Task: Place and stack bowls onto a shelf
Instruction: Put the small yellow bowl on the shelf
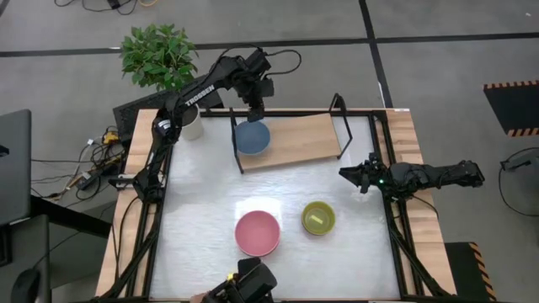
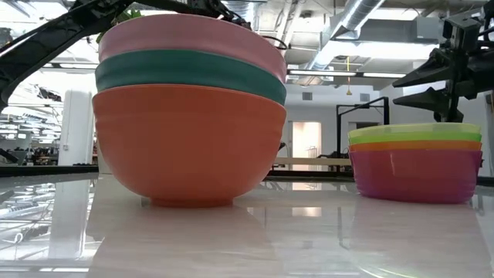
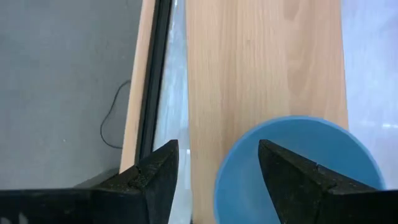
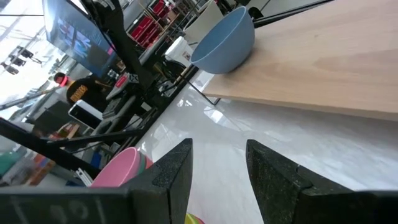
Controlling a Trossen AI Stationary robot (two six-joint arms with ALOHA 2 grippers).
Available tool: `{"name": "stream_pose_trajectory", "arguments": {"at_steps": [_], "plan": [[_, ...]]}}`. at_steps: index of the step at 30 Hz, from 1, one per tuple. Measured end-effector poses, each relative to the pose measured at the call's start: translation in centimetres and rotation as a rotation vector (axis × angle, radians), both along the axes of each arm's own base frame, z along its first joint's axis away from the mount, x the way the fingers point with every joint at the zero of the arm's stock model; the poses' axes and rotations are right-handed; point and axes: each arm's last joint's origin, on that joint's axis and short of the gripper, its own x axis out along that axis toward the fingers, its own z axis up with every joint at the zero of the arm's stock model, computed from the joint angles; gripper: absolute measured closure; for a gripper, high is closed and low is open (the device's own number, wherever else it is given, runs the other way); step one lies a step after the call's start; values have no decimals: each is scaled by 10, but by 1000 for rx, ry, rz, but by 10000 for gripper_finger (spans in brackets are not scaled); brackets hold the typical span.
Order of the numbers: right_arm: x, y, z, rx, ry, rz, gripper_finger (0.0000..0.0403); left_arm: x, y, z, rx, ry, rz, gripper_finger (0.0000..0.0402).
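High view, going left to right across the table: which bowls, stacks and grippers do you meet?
Blue bowl on the shelf under the left gripper → pink-topped stack → olive-green-topped stack → right gripper.

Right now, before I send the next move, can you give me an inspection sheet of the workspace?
Surface: white table, glossy.
Job's things: blue bowl on the shelf, at its left end; pink-topped stack and green-topped stack on the table.
Clutter: potted plant at the far-left corner.
Grippers: left gripper open over the blue bowl's rim; right gripper partly open, waiting at the right edge.
Cables: loose bundle left of the table.
Surroundings: grey floor; a person in the background.
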Motion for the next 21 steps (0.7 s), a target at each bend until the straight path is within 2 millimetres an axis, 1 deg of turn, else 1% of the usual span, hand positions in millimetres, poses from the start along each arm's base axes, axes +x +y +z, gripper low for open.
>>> {"name": "stream_pose_trajectory", "arguments": {"at_steps": [6, 10, 16, 21], "plan": [[0, 0, 0, -8, 3, 1, 228, 4, -22, 15, -3, -27, -7, 196], [0, 0, 0, -12, 4, 1, 228, 12, -43, 23, -9, -46, -30, 196], [0, 0, 0, -15, 5, 1, 228, 27, -92, 42, -9, -119, -106, 196], [0, 0, 0, -27, 8, 1, 228, 43, -142, 63, 10, -247, -175, 196]]}}
